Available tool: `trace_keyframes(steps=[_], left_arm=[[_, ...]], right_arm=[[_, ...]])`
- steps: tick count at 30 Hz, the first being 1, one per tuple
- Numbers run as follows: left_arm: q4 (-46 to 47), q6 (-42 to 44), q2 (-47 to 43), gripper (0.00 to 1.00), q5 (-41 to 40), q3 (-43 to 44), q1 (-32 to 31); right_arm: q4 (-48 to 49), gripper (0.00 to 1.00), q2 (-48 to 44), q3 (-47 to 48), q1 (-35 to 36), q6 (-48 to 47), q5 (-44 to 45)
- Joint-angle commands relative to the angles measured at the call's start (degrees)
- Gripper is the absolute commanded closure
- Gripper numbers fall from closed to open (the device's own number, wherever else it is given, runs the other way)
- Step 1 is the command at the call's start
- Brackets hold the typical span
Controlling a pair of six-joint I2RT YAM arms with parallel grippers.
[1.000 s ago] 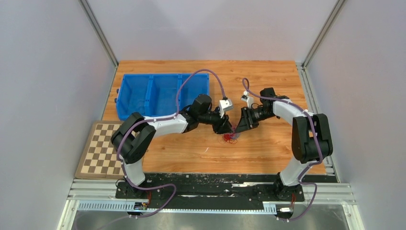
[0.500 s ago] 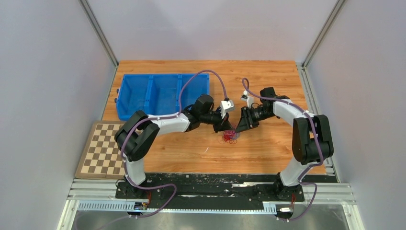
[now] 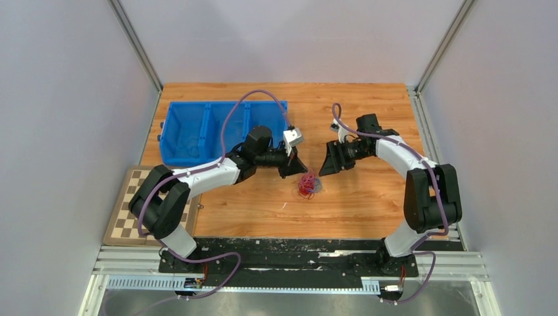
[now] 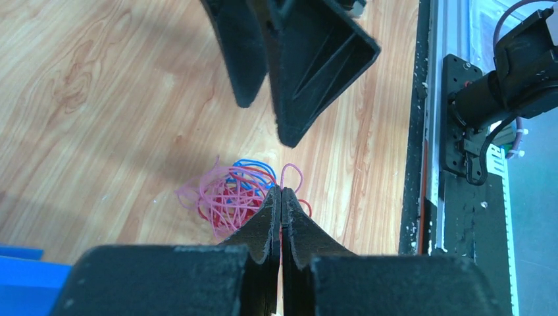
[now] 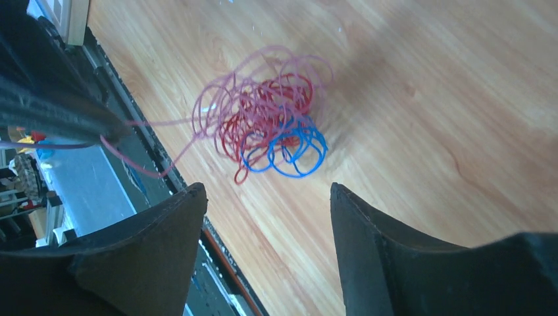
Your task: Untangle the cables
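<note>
Moved apart over the last second: left gripper [image 3: 294, 172] drawn back toward its own side, right gripper [image 3: 324, 167] raised a little, and the small tangle of thin pink, red and blue plastic cables [image 3: 307, 185] dragged slightly leftward across the wooden table [image 3: 368, 204]. Left jaws pressed together, seemingly clamped on a single pink strand [image 5: 152, 122] stretched out from the knot, as seen from the right wrist. Right jaws spread wide, holding nothing, hovering just beside the knot. Tangle lying between the two grippers, near the table's middle, down on the wood.

Barely begun, by the look of it: red coils [image 5: 263, 112] and blue loops [image 5: 289, 155] wound closely together, only that one pink end teased out. Probably left to do: pinning the bundle with the right, drawing the pink free, then parting red from blue.
</note>
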Motion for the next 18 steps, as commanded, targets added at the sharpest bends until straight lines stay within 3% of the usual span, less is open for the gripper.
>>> trace_keyframes(steps=[1, 6, 11, 18], left_arm=[[1.25, -1.42, -0.05, 1.00, 0.74, 0.10, -0.36], [1.11, -1.91, 0.22, 1.00, 0.64, 0.40, -0.10], [0.35, -2.65, -3.13, 1.00, 1.42, 0.00, 0.34], [-5.32, -3.70, -12.85, 1.00, 4.18, 3.38, 0.89]], right_arm=[[6.48, 0.32, 3.20, 3.10, 3.91, 5.94, 3.34], [7.61, 0.32, 8.35, 5.12, 8.57, 7.25, 8.23], [8.94, 0.39, 14.11, 6.11, 10.60, 7.29, 10.81], [10.57, 0.68, 16.36, 5.42, 12.70, 5.84, 21.64]])
